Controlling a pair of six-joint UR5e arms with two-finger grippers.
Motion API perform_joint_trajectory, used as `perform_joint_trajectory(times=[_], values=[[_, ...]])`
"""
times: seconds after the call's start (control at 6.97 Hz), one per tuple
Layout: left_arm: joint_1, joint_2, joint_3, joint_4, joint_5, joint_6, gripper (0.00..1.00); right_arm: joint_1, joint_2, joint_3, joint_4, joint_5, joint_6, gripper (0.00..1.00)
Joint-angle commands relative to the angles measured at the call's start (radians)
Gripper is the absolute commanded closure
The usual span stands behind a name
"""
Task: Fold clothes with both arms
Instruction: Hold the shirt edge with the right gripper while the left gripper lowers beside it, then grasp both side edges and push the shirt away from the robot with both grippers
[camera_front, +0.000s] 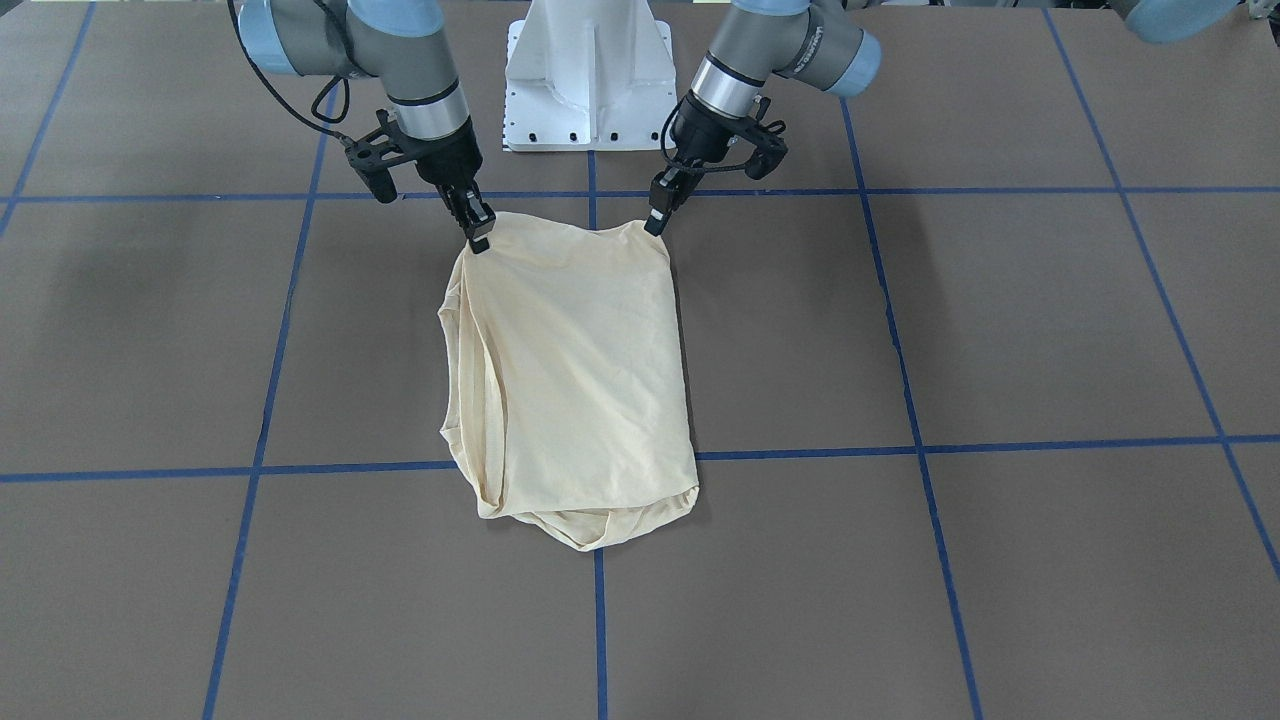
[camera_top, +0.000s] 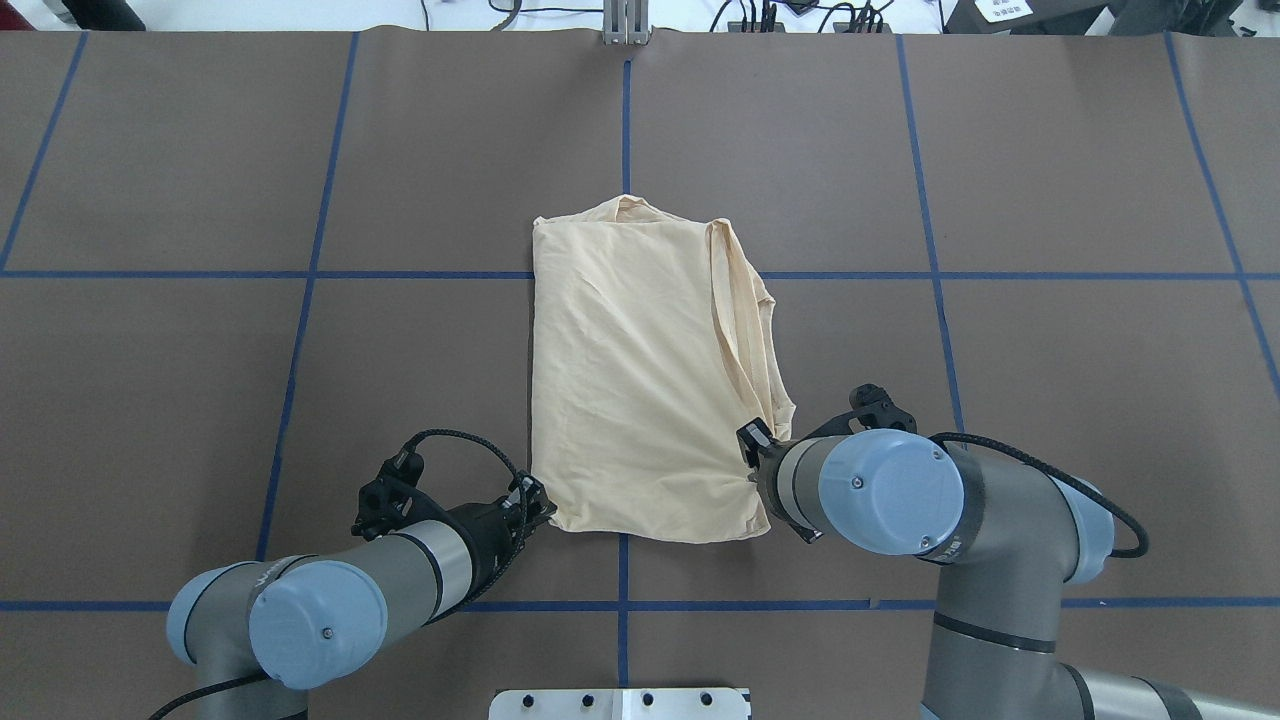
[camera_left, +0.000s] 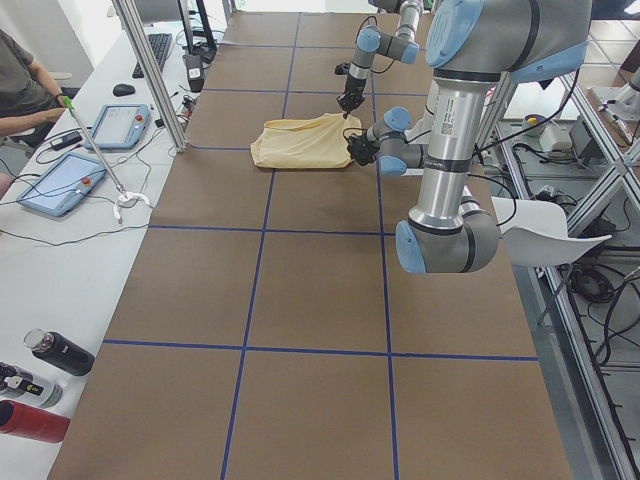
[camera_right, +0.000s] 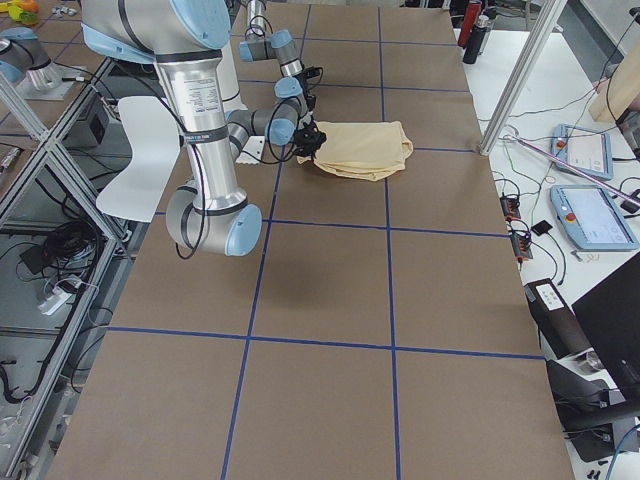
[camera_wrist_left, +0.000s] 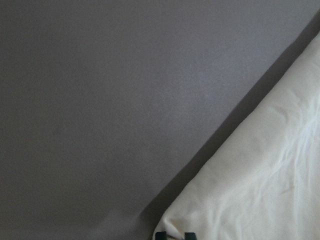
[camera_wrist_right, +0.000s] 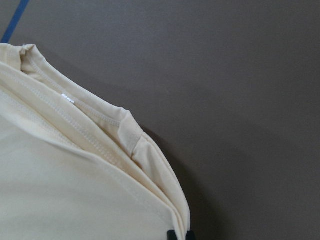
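Seen from overhead, the silver-grey tubular left arm (camera_top: 300, 600) enters low at the near left, its forearm angled toward the centre of the brown paper-covered counter (camera_top: 200, 400). Its black two-finger left gripper (camera_top: 538, 510) meets the near left corner of the thin pale cream-yellow T-shirt (camera_top: 630, 380). The jaws are drawn together on that corner, which rises to a small peak in the front-facing view.

The T-shirt lies folded into a rough rectangle at the counter's centre, across the crossing of the blue tape grid lines (camera_top: 300, 330). Only plain cloth faces up, with layered edges bunched along its right side.

The silver-grey tubular right arm (camera_top: 980, 540) bends in from the near right, and its wrist hides most of its gripper from above. In the front-facing view the black two-finger right gripper (camera_front: 480, 238) points steeply down, its jaws pinched on the near right corner. The right wrist camera cuts off all but the fingertips and shows stitched hems with a small white tag (camera_wrist_right: 67, 99).
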Motion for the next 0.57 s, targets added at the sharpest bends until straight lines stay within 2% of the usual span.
perform_joint_trajectory(times=[0.0, 0.29, 0.43], values=[[0.004, -0.006, -0.129, 0.13, -0.005, -0.003, 1.0, 0.002, -0.043, 0.093, 0.001, 0.038, 0.041, 1.0], [-0.025, -0.034, -0.137, 0.192, -0.005, -0.088, 1.0, 0.082, -0.019, 0.103, -0.001, 0.055, 0.211, 1.0], [-0.072, -0.039, -0.14, 0.2, -0.008, -0.083, 1.0, 0.132, 0.013, 0.062, -0.001, 0.069, 0.251, 1.0]])
